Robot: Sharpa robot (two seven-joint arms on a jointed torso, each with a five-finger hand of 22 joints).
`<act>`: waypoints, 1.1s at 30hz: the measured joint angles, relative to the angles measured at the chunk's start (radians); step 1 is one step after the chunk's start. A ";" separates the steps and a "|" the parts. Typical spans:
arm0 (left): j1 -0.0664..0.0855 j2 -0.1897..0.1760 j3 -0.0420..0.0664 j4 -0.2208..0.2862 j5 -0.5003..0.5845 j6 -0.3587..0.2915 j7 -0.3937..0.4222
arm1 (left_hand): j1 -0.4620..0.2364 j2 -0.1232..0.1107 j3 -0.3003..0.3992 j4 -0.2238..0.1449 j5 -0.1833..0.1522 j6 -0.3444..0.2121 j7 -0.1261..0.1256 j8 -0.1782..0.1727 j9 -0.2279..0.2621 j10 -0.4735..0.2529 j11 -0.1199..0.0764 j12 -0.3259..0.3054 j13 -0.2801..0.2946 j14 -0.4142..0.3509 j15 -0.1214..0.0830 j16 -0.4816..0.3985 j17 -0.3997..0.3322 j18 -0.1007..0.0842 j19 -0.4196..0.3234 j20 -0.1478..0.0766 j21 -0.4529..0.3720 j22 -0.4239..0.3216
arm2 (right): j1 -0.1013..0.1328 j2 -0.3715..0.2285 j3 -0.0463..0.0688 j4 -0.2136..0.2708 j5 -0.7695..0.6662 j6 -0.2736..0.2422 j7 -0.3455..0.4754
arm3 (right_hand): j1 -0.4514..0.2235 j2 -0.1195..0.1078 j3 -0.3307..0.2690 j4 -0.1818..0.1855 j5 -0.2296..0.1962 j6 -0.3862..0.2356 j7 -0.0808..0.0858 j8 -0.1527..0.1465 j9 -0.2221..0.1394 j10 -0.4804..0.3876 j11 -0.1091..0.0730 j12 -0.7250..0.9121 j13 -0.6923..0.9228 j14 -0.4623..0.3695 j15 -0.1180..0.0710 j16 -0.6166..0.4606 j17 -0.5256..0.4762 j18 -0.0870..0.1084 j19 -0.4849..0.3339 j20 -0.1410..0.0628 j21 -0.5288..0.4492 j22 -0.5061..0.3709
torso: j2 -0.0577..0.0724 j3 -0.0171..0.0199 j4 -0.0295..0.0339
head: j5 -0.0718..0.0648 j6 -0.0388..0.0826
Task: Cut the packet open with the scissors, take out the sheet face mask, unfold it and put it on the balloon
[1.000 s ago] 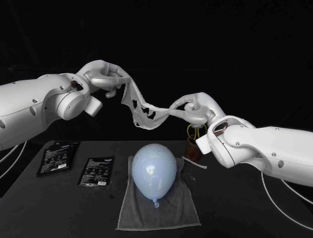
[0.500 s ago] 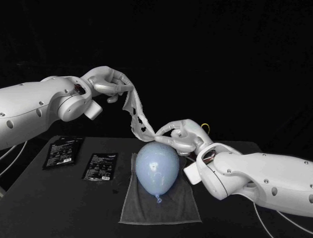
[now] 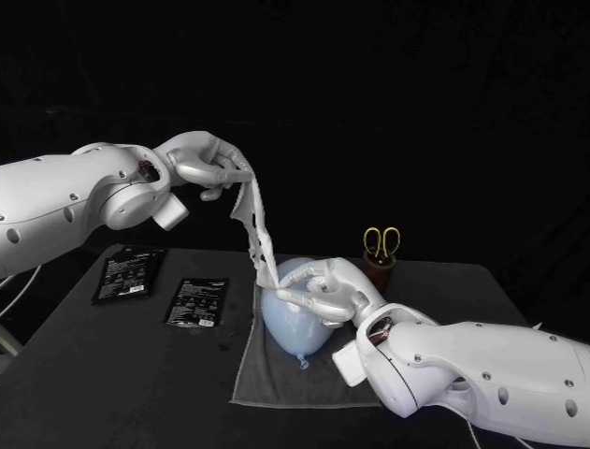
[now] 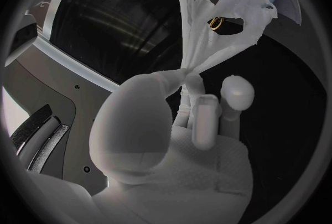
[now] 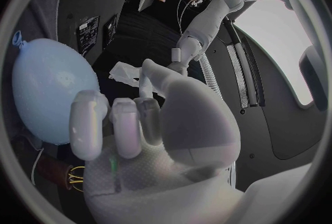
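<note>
Hanging from left hand (image 3: 208, 164), white mask (image 3: 255, 229) shows holes.

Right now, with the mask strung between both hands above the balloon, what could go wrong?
1. The sheet mask hangs as a narrow, bunched strip between the left hand and the right hand. It may land folded, or tear at its holes.
2. The balloon lies loose on the towel with the right hand close beside it, so a push could roll it aside.
</note>
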 measured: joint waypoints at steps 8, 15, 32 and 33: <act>-0.015 -0.031 -0.010 0.037 -0.022 0.033 -0.001 | 0.000 0.000 0.000 0.000 0.000 0.000 0.000 0.004 0.000 0.000 0.000 0.000 0.002 0.000 0.000 0.000 0.000 0.000 0.000 0.000 0.000 -0.001 | -0.027 -0.017 -0.003 0.018 0.001 -0.003 0.011 | -0.002 -0.002 0.000 0.000 -0.001 0.001 -0.001 -0.001 0.000 0.000 0.000 -0.002 0.000 0.000 0.000 0.000 0.000 0.000 0.000 0.000 0.000 0.000 | -0.009 -0.0010 0.0010 | 0.007 -0.017; -0.025 -0.044 -0.021 0.058 -0.037 0.054 -0.004 | 0.000 0.000 0.000 0.000 0.000 0.000 0.000 0.004 0.000 0.000 0.000 0.000 0.002 0.000 0.000 0.000 0.000 0.000 0.000 0.000 0.000 -0.003 | -0.049 -0.039 -0.005 0.039 0.002 -0.006 0.018 | -0.004 -0.004 0.003 -0.003 -0.002 0.001 -0.002 -0.002 0.000 0.000 0.000 -0.006 -0.001 0.000 0.000 0.001 0.000 0.000 0.000 0.000 0.000 0.001 | -0.007 -0.0001 -0.0014 | 0.006 -0.021; -0.074 -0.048 -0.030 0.094 -0.056 0.079 -0.009 | -0.001 -0.001 0.003 -0.003 0.000 0.000 0.000 0.004 0.000 0.000 0.000 0.000 0.003 0.000 0.000 0.000 0.000 0.000 0.000 0.000 0.000 -0.005 | -0.093 -0.136 -0.011 0.106 0.010 -0.004 0.023 | -0.007 -0.007 0.003 -0.003 0.003 -0.001 -0.003 0.001 0.000 0.000 0.000 -0.003 0.000 0.000 0.000 0.000 0.001 0.000 0.000 0.000 0.000 0.001 | 0.003 0.0040 -0.0049 | -0.001 -0.036; -0.074 -0.047 -0.030 0.095 -0.056 0.079 -0.009 | -0.001 -0.001 0.003 -0.003 0.000 0.000 0.000 0.004 0.000 0.000 0.000 0.000 0.003 0.000 0.000 0.000 0.000 0.000 0.000 0.000 0.000 -0.005 | -0.095 -0.143 -0.012 0.111 0.010 -0.004 0.023 | -0.007 -0.007 0.003 -0.003 0.003 -0.001 -0.003 0.001 0.000 0.000 0.000 -0.003 0.000 0.000 0.000 0.000 0.001 0.000 0.000 0.000 0.000 0.001 | 0.003 0.0046 -0.0049 | -0.002 -0.037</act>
